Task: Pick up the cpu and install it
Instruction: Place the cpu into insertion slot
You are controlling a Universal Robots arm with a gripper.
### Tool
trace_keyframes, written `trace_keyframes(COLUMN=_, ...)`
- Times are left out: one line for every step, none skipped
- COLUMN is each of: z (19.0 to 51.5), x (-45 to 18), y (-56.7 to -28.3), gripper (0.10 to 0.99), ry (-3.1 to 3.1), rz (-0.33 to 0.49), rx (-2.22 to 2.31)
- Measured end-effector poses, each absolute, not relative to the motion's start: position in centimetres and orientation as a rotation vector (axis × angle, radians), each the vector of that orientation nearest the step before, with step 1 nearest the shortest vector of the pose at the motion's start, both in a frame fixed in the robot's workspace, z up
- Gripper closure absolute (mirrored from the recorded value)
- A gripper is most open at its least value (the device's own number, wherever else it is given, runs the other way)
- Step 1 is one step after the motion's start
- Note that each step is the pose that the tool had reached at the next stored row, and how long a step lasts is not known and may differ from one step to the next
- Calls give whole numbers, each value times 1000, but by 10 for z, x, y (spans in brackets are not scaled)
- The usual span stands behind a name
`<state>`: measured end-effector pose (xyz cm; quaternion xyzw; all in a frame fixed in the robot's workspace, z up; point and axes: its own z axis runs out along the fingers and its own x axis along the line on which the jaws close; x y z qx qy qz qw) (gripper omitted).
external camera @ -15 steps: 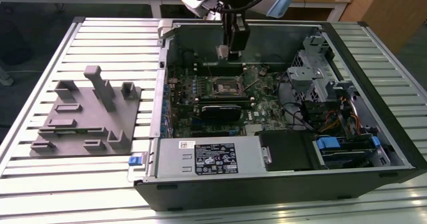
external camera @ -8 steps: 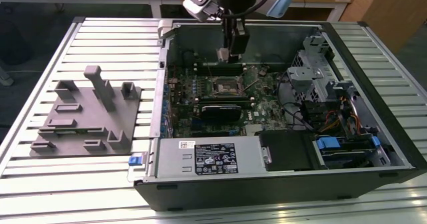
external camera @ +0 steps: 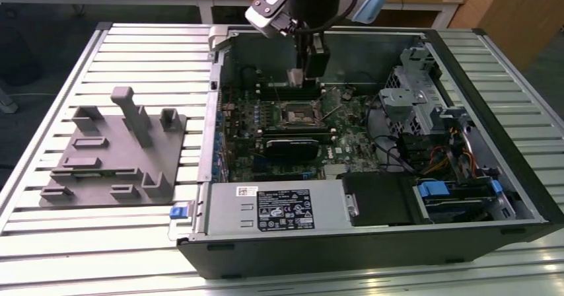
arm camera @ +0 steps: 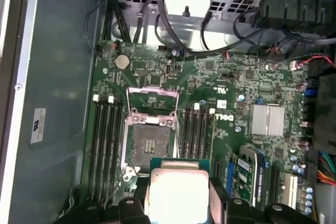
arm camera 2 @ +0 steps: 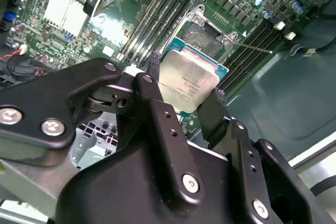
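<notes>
While the gripper (arm camera 2: pixel 185 81) hangs inside the open computer case (external camera: pixel 370 243), its two black fingers (arm camera 2: pixel 157 98) are closed on opposite edges of the cpu (arm camera 2: pixel 193 80). The chip is held clear of the board with its silvery top turned toward the wrist. Below the fingers lies the green motherboard (arm camera: pixel 220 85). The socket (arm camera: pixel 149 140) sits on it just beyond the held chip and apart from it, its dark contact field bare and its metal load plate (arm camera: pixel 152 97) swung open. Rows of black memory slots (arm camera: pixel 105 140) run along either side of the socket. A silvery finned heatsink (arm camera: pixel 268 119) stands farther off on the board, to one side of the fingers. In the exterior view the gripper (external camera: pixel 304 78) hovers over the far part of the board, above and a little behind the socket (external camera: pixel 295 114). Well away from the fingers, outside the case toward the exterior view's left, a grey plastic fixture (external camera: pixel 115 150) rests on the slatted bench (external camera: pixel 88 243).
</notes>
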<state>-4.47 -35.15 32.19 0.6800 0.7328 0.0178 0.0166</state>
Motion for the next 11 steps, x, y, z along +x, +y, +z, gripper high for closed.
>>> trace_keyframes(z=320, x=-44, y=-351, gripper=545, ry=2278, rz=55, rx=2114)
trace_keyframes(z=319, x=-44, y=-351, gripper=545, ry=2278, rz=55, rx=2114)
trace_keyframes(z=318, x=-43, y=-350, gripper=545, ry=2278, rz=55, rx=2114)
trace_keyframes(z=316, x=-42, y=-349, gripper=545, ry=2278, rz=55, rx=2114)
trace_keyframes(z=315, x=-42, y=-348, gripper=545, ry=2278, rz=54, rx=2114)
trace_keyframes(z=313, x=-42, y=-348, gripper=545, ry=2278, rz=54, rx=2113)
trace_keyframes(z=311, x=-41, y=-347, gripper=545, ry=2278, rz=54, rx=2113)
trace_keyframes(z=310, x=-41, y=-347, gripper=545, ry=2278, rz=54, rx=2113)
trace_keyframes(z=308, x=-41, y=-346, gripper=545, ry=2278, rz=54, rx=2113)
trace_keyframes(z=306, x=-40, y=-346, gripper=545, ry=2278, rz=54, rx=2113)
trace_keyframes(z=304, x=-40, y=-346, gripper=545, ry=2278, rz=54, rx=2113)
